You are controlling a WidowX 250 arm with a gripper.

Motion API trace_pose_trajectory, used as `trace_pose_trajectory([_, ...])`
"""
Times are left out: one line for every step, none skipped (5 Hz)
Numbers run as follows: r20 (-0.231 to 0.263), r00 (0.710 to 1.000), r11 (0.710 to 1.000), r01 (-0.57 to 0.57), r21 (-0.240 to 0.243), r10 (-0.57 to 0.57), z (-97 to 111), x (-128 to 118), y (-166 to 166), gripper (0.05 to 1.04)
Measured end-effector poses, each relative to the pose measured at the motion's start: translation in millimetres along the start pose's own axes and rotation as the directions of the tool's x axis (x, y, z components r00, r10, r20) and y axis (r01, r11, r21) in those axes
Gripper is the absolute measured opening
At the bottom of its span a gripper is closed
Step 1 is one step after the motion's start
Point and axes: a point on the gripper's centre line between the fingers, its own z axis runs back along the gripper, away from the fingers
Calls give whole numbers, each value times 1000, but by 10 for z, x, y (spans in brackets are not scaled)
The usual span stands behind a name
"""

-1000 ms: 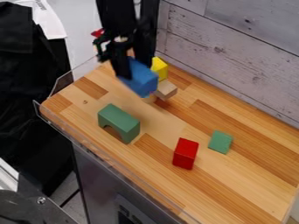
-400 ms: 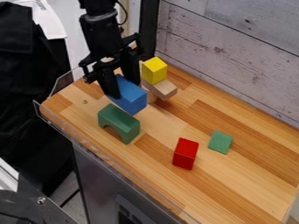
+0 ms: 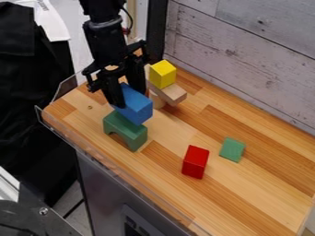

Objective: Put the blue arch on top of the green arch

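Observation:
The black gripper (image 3: pixel 130 96) hangs over the upper left part of the wooden table, shut on the blue arch (image 3: pixel 136 107). The green arch (image 3: pixel 125 130) stands upright on the table with its opening toward the near left edge. The blue arch is directly over the green arch's top and overlaps its upper part in view; whether the two touch, I cannot tell.
Just behind the gripper, a yellow block (image 3: pixel 162 74) sits on a natural wood block (image 3: pixel 173 94). A red block (image 3: pixel 195 162) and a flat green block (image 3: pixel 232 150) lie to the right. A clear rim (image 3: pixel 92 150) edges the table.
The gripper has carried the blue arch down and toward the near left, from beside the yellow block to over the green arch. The green arch has not moved.

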Motion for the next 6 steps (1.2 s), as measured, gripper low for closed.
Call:
trace_pose_trajectory([3,1000,1000,-6,2,6,-13,4,12,547])
trace_pose_trajectory([-7,1000,1000,-24,16,24,-82,-19,80,547])
trace_pose_trajectory([-15,999,999,-51,9,51,-109,-32,153,547])
trace_pose_trajectory([-21,998,998,-65,-2,65,-120,-37,159,547])
trace_pose_trajectory([-28,998,998,-64,-8,64,-119,-45,150,616])
trace_pose_trajectory([-32,997,998,-67,-12,66,-99,-26,149,918])
